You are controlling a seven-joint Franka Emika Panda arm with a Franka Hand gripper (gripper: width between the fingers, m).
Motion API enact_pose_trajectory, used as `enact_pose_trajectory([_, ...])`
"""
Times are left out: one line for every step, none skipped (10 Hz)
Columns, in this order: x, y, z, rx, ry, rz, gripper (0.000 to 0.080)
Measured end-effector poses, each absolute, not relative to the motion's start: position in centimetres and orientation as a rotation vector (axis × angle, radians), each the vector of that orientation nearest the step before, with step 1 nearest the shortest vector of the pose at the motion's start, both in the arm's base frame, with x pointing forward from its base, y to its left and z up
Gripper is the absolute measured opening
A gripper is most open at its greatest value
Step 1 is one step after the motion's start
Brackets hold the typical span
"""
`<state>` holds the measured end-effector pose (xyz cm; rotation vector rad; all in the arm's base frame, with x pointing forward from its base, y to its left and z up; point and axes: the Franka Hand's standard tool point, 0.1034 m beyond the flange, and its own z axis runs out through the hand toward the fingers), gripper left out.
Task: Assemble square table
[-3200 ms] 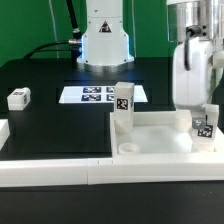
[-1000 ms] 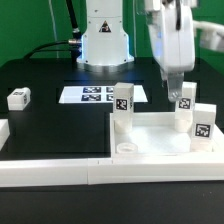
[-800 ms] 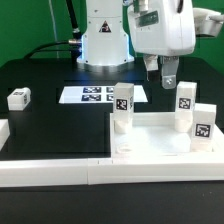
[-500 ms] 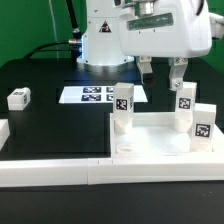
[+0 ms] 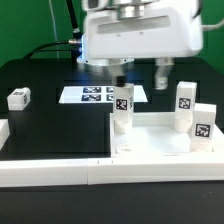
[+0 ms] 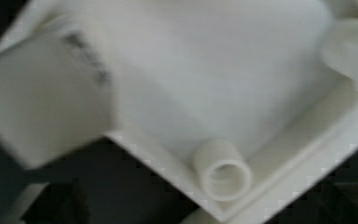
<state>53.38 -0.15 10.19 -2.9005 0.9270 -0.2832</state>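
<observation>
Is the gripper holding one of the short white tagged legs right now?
No: in the exterior view the gripper hangs empty with its fingers spread above the white square tray-like tabletop, gripping none of the legs.

Robotics lab, black table [image 5: 50, 120], marker board [image 5: 97, 95], green backdrop [image 5: 30, 25], robot base [image 5: 104, 45]

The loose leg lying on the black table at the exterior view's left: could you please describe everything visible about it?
The loose leg is a short white block, apparently plastic, with a black-and-white tag on its visible face. It lies alone on the black table near the exterior view's left edge, well apart from the square tabletop and the marker board. Only the table touches it; the tool hangs far from it.
</observation>
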Motion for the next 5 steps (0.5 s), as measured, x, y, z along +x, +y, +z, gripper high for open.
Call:
enact_pose_trajectory([52.2,-2.1,10.4,-2.959,0.775,-0.292,0.0649])
enact_pose_trajectory([51.1,-3.7,10.7,-2.997,0.652,-0.292,0.0649])
enact_pose_trajectory([50.9,-5.1,10.8,-3.036,0.51,-0.301,0.0649])
enact_pose_trajectory([50.8,-5.2,10.8,-3.048,0.465,-0.3,0.0649])
enact_pose_trajectory([50.9,-5.2,10.8,-3.068,0.377,-0.301,0.0649])
